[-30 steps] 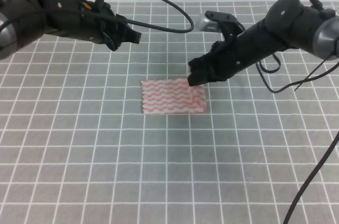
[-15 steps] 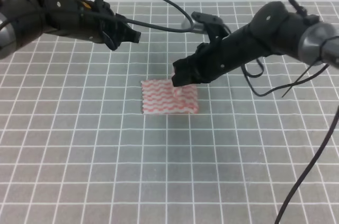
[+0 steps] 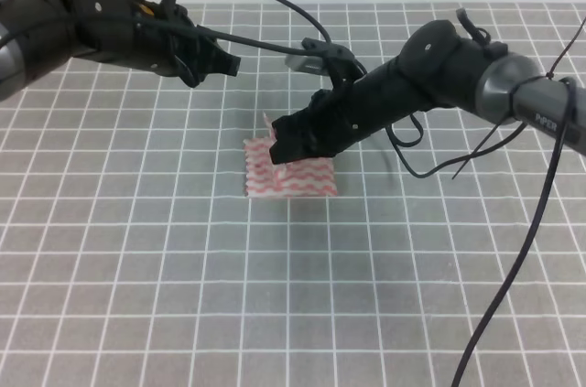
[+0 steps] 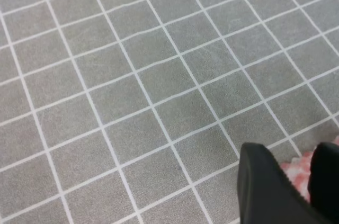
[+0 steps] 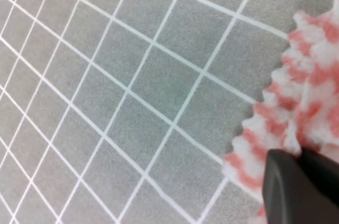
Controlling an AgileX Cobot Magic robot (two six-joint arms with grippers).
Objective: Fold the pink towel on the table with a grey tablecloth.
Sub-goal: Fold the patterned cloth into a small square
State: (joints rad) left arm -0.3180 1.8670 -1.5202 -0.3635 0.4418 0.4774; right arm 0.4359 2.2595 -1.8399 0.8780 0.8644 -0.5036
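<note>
The right gripper point(image 3: 282, 147), a black two-fingered pincer, is clamped on an edge of the pink towel point(image 3: 291, 177), a thin small cloth with pink-and-white wavy stripes and zigzag-cut edges. In the high view the held edge stands up off the surface, a small flap of it poking above the gripper at the cloth's far left corner, while the part below lies flat in a compact, roughly rectangular shape. The right wrist view shows the same cloth close up point(image 5: 296, 113): fuzzy pile, a scalloped pink-and-white border, and a dark fingertip point(image 5: 288, 189) pressed against it at the lower right of the picture.

The towel sits near the middle of the table with a grey tablecloth point(image 3: 183, 295), a large flat surface printed with a white grid of squares.

The right arm reaches in from the right edge of the high view, sloping down and across towards the left, its wrist low over the towel and black cables looping behind it.

The left gripper point(image 3: 224, 65), also black, hovers above the tablecloth to the far left of the towel, well apart from it, on an arm stretched nearly level from the left edge. Its wrist view shows two dark fingers point(image 4: 265, 187) with a gap between them, so it stands apart and holds nothing.
</note>
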